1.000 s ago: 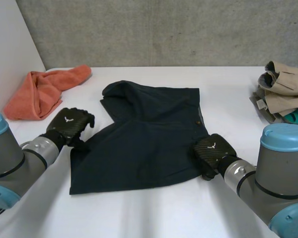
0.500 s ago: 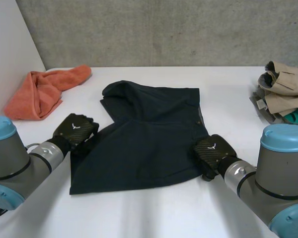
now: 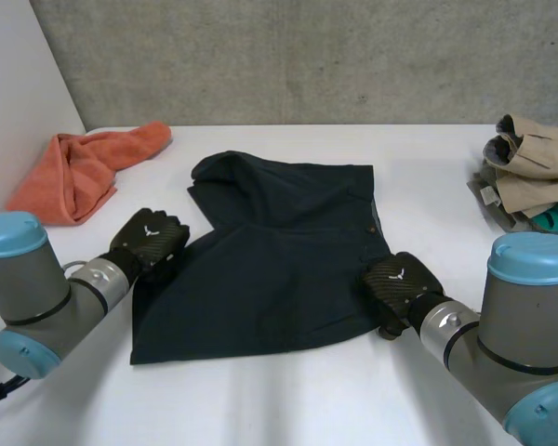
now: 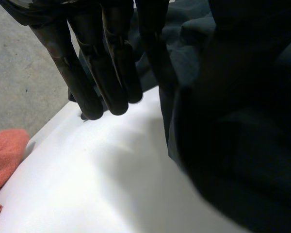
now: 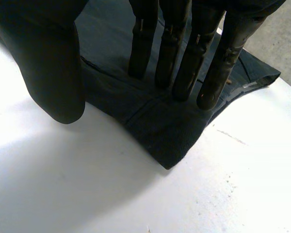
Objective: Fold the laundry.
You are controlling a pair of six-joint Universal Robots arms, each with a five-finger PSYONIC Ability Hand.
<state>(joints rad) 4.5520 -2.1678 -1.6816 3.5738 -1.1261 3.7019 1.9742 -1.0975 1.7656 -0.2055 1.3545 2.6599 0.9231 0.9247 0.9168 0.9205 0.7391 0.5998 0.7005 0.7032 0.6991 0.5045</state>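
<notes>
**Dark garment spread flat, one hand at each side edge**

The dark garment (image 3: 279,265) lies spread on the white table (image 3: 288,400), one upper part folded over on itself. The left hand (image 3: 149,238) sits at one side edge of the cloth and the right hand (image 3: 397,281) at the opposite edge, near a lower corner.

In the left wrist view the fingers (image 4: 111,73) are straight and held close together. The tips of all but the index finger are over bare table (image 4: 87,184), just beside the garment's edge (image 4: 189,43), and the thumb is on the cloth side. The garment's edge is pinched between the thumb and the index finger. Beyond those fingertips, well apart, lies an orange cloth (image 4: 5,150).

In the right wrist view the fingers (image 5: 184,58) are straight too, with their tips resting on the garment (image 5: 160,126) just short of its corner. The thumb (image 5: 53,63) hangs clear of the cloth edge over the table (image 5: 233,184), so this hand is relaxed and unclenched, pressing rather than pinching.

A pile of beige clothes (image 3: 535,167) rests well away from the right hand's fingers, at the table's far side.
</notes>
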